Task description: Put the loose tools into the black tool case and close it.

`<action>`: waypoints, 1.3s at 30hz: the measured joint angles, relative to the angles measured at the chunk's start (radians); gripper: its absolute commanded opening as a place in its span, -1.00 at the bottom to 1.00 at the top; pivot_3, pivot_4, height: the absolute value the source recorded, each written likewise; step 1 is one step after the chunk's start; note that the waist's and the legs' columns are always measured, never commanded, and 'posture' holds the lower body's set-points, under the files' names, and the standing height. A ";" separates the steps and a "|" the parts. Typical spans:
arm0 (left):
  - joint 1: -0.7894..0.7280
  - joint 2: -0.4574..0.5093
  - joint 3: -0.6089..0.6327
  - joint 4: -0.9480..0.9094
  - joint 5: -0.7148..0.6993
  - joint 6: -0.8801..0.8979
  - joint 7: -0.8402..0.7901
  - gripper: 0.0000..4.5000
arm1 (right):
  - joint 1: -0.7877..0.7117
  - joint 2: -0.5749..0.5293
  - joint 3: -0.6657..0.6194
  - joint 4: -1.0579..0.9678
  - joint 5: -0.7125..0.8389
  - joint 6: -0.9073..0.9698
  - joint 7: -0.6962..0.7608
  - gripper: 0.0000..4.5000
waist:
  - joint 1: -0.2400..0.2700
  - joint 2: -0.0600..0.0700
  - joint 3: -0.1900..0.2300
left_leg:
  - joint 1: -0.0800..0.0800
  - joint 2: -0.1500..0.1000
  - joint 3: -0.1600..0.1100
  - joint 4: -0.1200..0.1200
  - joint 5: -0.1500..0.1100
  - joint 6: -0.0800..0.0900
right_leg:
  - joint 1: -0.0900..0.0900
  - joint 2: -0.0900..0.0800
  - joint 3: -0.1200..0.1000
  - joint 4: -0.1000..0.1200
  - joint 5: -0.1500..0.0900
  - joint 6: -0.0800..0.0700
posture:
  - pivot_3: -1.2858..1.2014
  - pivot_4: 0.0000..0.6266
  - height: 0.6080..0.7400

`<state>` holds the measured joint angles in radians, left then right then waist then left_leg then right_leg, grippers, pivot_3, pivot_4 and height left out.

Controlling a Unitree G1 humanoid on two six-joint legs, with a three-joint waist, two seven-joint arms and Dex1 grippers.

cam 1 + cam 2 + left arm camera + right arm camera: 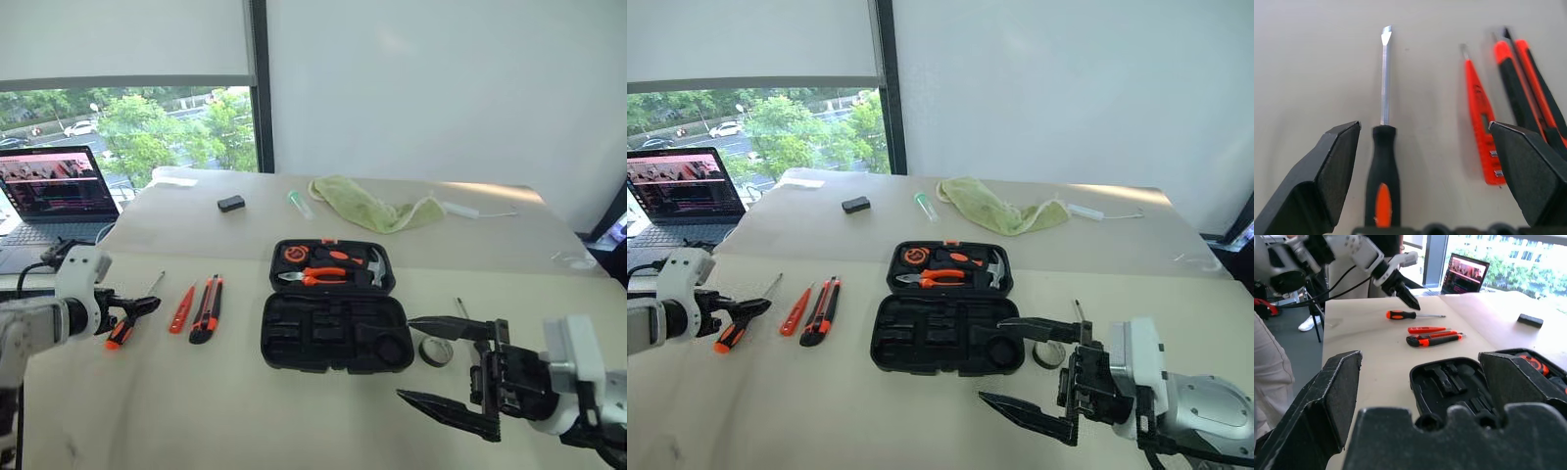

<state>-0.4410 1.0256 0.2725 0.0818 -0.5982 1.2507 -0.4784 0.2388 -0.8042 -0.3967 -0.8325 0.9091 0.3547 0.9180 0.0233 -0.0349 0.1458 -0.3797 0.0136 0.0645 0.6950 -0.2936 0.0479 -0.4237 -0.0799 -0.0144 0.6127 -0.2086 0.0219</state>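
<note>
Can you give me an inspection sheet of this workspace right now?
Surface: beige table, tools spread out.
Job's things: black tool case lies open; screwdriver, tester screwdriver and utility knife on its left; tape roll and second screwdriver on its right.
Clutter: green cloth, small black box.
Grippers: left gripper at the screwdriver, jaws open; right gripper jaws open, empty.
Cables: black cable on the left arm.
Surroundings: laptop, window.
</note>
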 measured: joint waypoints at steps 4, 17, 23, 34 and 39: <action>-0.053 0.020 -0.124 0.094 0.042 0.070 -0.042 1.00 | 0.017 0.013 0.000 -0.002 -0.011 0.000 -0.017 0.97 | -0.007 0.000 0.000 | 0.000 0.000 0.001 0.000 0.000 0.000 | 0.000 0.000 0.001 0.001 0.000 0.000 | 0.03 -0.52 1.00; -0.072 0.003 -0.206 0.218 0.187 -0.084 -0.094 -0.65 | 0.100 0.041 -0.008 -0.042 -0.062 0.000 -0.071 1.00 | -0.009 0.000 0.000 | 0.003 0.000 0.001 0.001 0.000 -0.001 | 0.000 -0.002 0.002 0.007 0.000 -0.001 | 0.03 -0.52 1.00; -0.137 -0.098 -0.014 0.156 0.052 -0.197 -0.187 -0.65 | 0.181 0.092 -0.023 -0.043 -0.108 -0.023 -0.080 1.00 | 0.010 -0.011 0.003 | -0.006 0.001 -0.003 0.007 0.001 -0.002 | -0.007 -0.003 -0.002 0.012 -0.001 -0.002 | 0.03 -0.52 1.00; -0.435 -0.226 -0.656 -0.046 0.210 -0.501 -0.735 -0.65 | 0.419 0.216 -0.147 -0.145 -0.142 -0.062 -0.147 1.00 | 0.013 0.000 0.001 | -0.002 -0.012 0.000 0.010 -0.002 0.005 | 0.000 -0.006 0.003 0.013 -0.004 0.004 | 0.03 -0.52 1.00; -0.610 -0.368 -0.821 0.198 0.409 -0.649 -0.798 -0.65 | 0.584 0.243 -0.188 -0.182 -0.140 -0.064 -0.192 1.00 | 0.004 -0.001 0.002 | -0.004 -0.012 -0.002 0.011 -0.002 0.007 | 0.000 -0.006 0.003 0.012 -0.005 0.006 | 0.03 -0.52 1.00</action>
<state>-1.0512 0.6572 -0.5489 0.2797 -0.1888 0.6014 -1.2767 0.8224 -0.5615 -0.5844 -1.0148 0.7688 0.2907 0.7255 0.0270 -0.0356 0.1474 -0.3838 0.0018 0.0628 0.7059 -0.2957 0.0544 -0.4239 -0.0855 -0.0110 0.6248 -0.2138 0.0283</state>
